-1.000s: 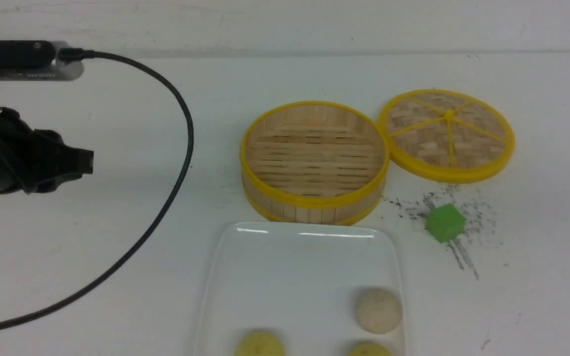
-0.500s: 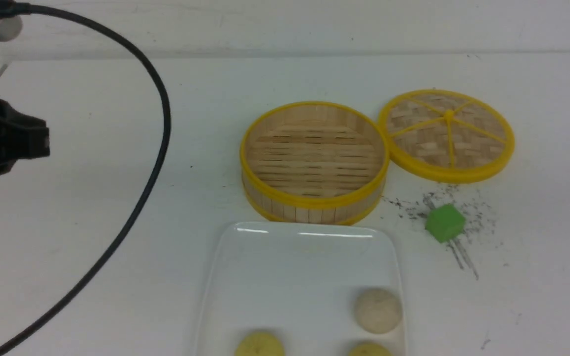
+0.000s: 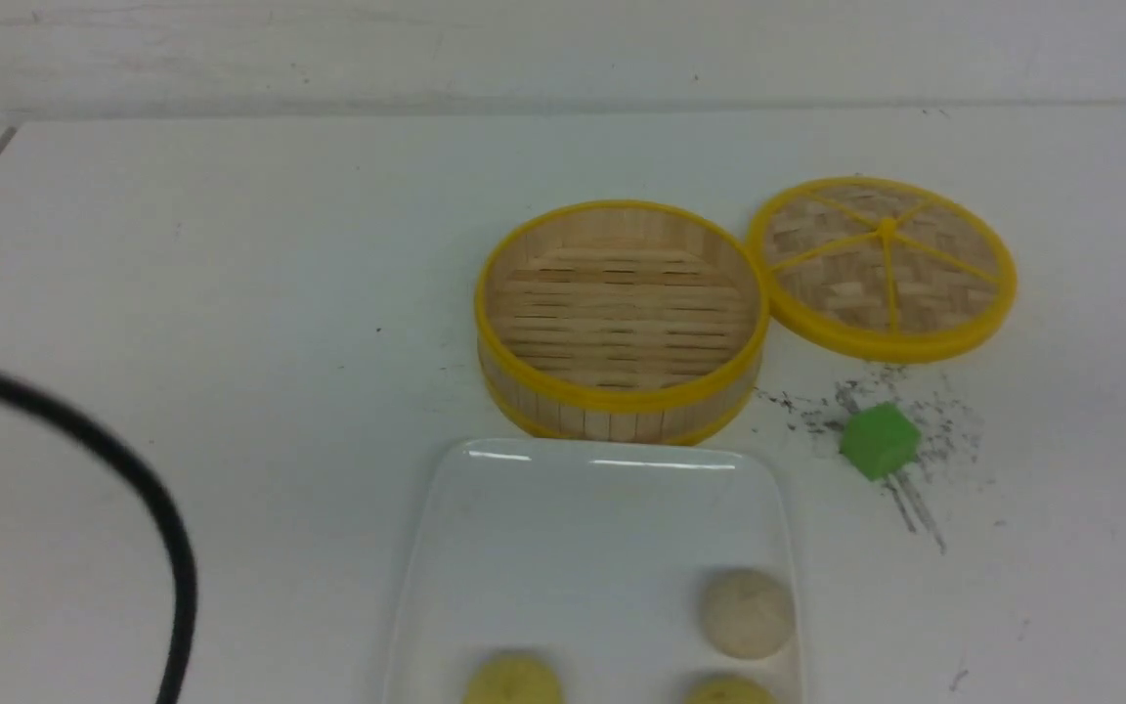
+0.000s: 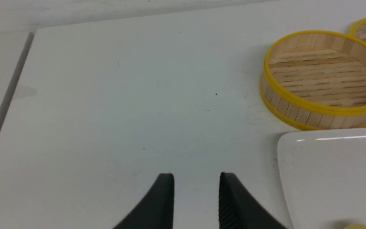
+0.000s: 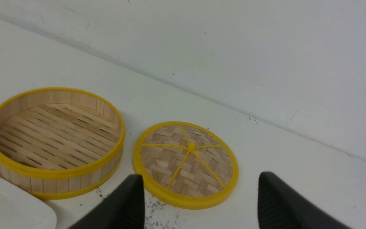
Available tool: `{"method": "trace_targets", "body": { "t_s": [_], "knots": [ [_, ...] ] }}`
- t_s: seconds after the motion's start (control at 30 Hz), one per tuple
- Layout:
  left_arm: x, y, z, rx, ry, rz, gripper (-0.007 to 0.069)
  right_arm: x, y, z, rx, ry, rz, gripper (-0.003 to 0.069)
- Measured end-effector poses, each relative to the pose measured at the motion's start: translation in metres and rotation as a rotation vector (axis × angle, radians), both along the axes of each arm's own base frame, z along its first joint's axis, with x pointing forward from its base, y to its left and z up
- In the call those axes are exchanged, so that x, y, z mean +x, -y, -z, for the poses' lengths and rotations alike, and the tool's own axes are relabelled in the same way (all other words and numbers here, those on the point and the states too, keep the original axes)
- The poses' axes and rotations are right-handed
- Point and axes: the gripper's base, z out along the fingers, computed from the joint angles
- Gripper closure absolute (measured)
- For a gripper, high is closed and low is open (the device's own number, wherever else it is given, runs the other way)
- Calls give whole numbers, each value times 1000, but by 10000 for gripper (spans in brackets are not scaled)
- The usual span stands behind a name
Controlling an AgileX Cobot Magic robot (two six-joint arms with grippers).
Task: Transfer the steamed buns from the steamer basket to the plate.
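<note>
Visibly, round buns dot the glossy plate; left claw and right claw gape.

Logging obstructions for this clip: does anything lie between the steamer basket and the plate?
Nothing visible does. The steamer basket stands just behind the plate, and it is empty: all three steamed buns lie on the plate. The lid and the green cube lie off to the robot's right, clear of that path.
</note>
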Motion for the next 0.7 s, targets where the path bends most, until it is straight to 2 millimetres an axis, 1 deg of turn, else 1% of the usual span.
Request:
{"method": "trace_targets", "body": {
  "t_s": [0.03,0.07,0.1,0.13,0.17,0.33,0.5,0.7],
  "knots": [
    [-9,-1,6,-5,13,-7,391,0,0,0,0,0,0,185],
    [-11,-1,7,-7,15,-8,391,0,0,0,0,0,0,185],
    [-27,-1,18,-13,48,-13,391,0,0,0,0,0,0,185],
    [-28,-1,20,-15,53,-14,391,0,0,0,0,0,0,185],
    [-40,-2,28,-18,85,-14,391,0,0,0,0,0,0,185],
    [-73,-2,55,-18,136,-13,389,0,0,0,-1,0,0,185],
    [-76,-2,67,-12,38,-6,389,1,-1,1,-4,-1,-1,185],
    [-74,-3,73,-3,0,-12,389,2,-1,2,-7,-5,0,185]
  ]
}}
